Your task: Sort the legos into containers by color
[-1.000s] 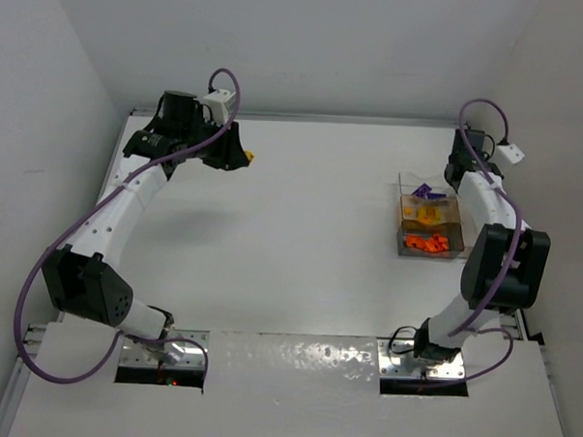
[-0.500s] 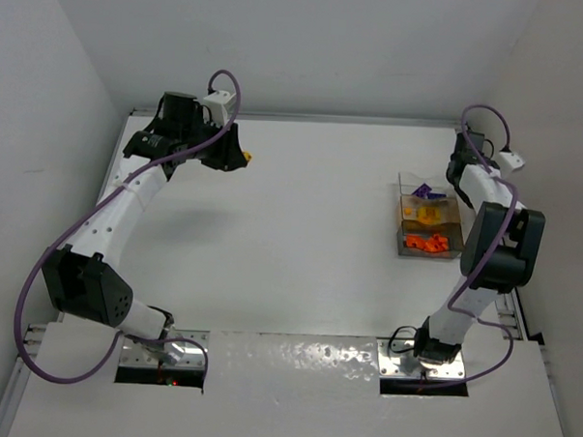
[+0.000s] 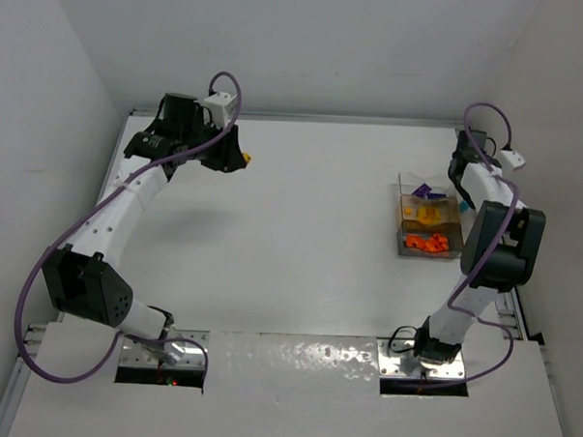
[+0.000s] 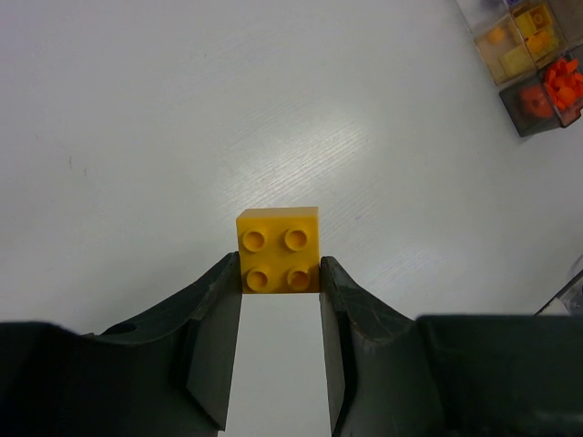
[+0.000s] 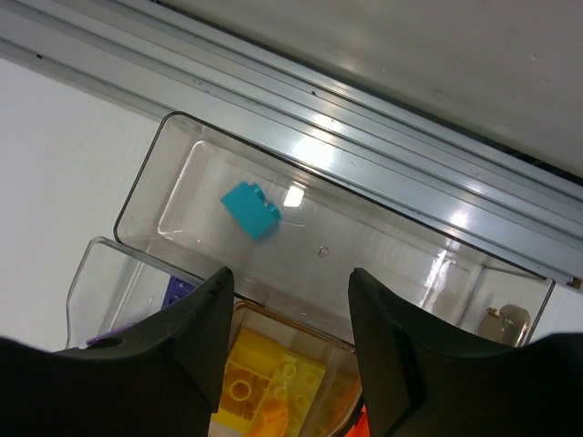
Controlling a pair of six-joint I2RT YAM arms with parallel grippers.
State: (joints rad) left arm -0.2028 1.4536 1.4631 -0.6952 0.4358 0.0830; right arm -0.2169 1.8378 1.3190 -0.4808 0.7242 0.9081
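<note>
Legos [image 3: 428, 243] lie sorted in the clear containers [image 3: 401, 216] on the right side of the surface [image 3: 310, 239]: orange, yellow and purple ones, and one teal lego [image 5: 250, 209] alone in its own bin. Our right claw [image 5: 290, 291] hangs over those bins, wide apart and holding nothing. Our left claw [image 4: 280, 270], far off on the left, pinches a yellow lego [image 4: 278, 246]. It does not touch the surface.

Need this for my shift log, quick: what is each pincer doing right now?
Left pincer: closed on the small yellow four-stud plastic brick.
Right pincer: open, holding nothing, above the clear plastic bins.
</note>
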